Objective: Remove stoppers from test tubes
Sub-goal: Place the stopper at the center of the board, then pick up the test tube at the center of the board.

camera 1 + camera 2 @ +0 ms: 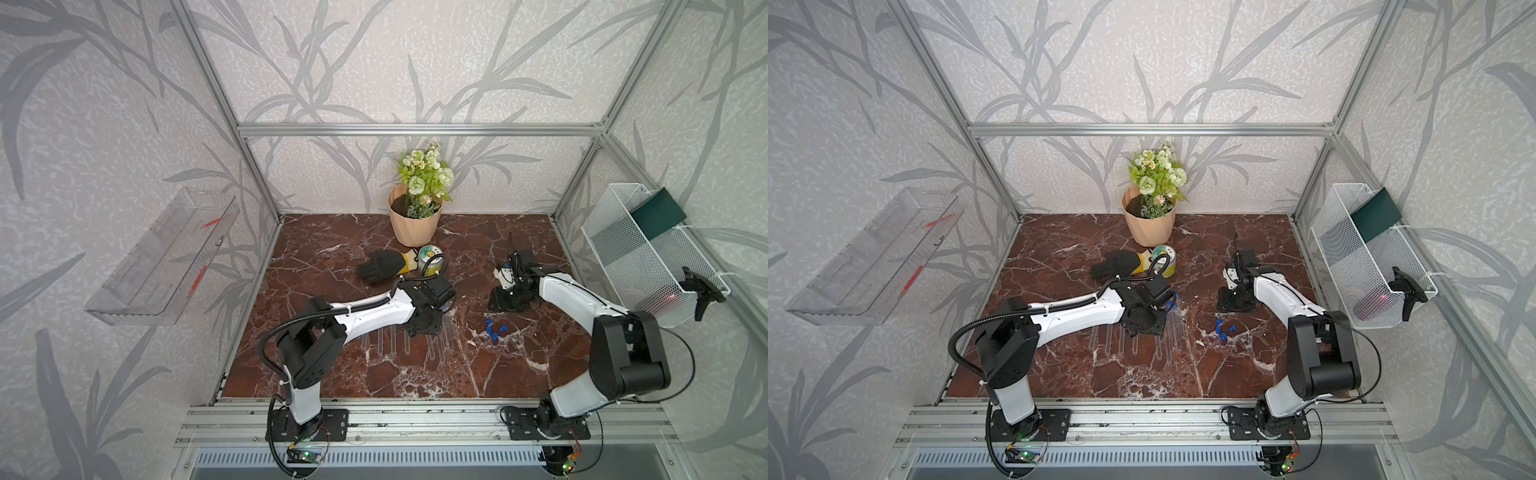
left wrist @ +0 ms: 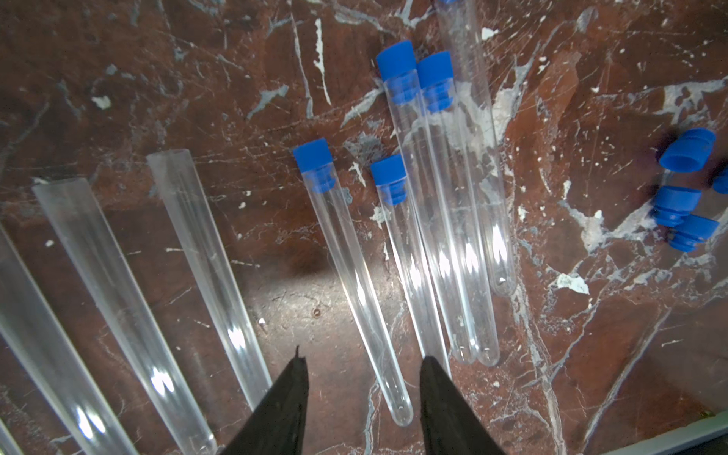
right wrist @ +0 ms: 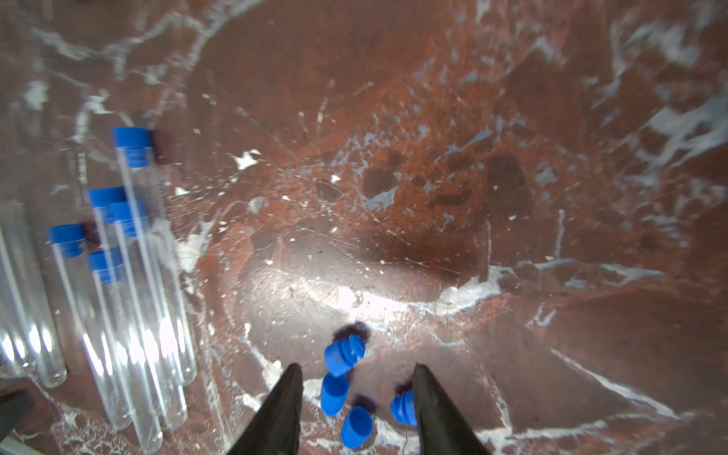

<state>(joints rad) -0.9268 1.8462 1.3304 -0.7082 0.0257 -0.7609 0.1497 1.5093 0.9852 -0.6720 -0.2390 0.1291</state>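
Grey leaf-print walls (image 1: 374,62), aluminium frame (image 1: 415,129), red-brown marble tabletop (image 1: 332,249), peach flowerpot (image 1: 415,228) at the back.

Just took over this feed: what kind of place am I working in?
Likely a staged robot test cell, not a lab: an aluminium frame boxes in a marble-look tabletop, with leaf-print wallpaper and a flower pot.

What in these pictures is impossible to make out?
Top views: most mouths of the clear plastic test tubes lie under the left arm's black wrist, so stoppered ones cannot be counted.
Left wrist view: some tubes have their mouths cut off by the picture edge.
Right wrist view: a finger of the right gripper hides part of a blue plug stopper.
Top views: dark green item in the white mesh basket, too small to identify.
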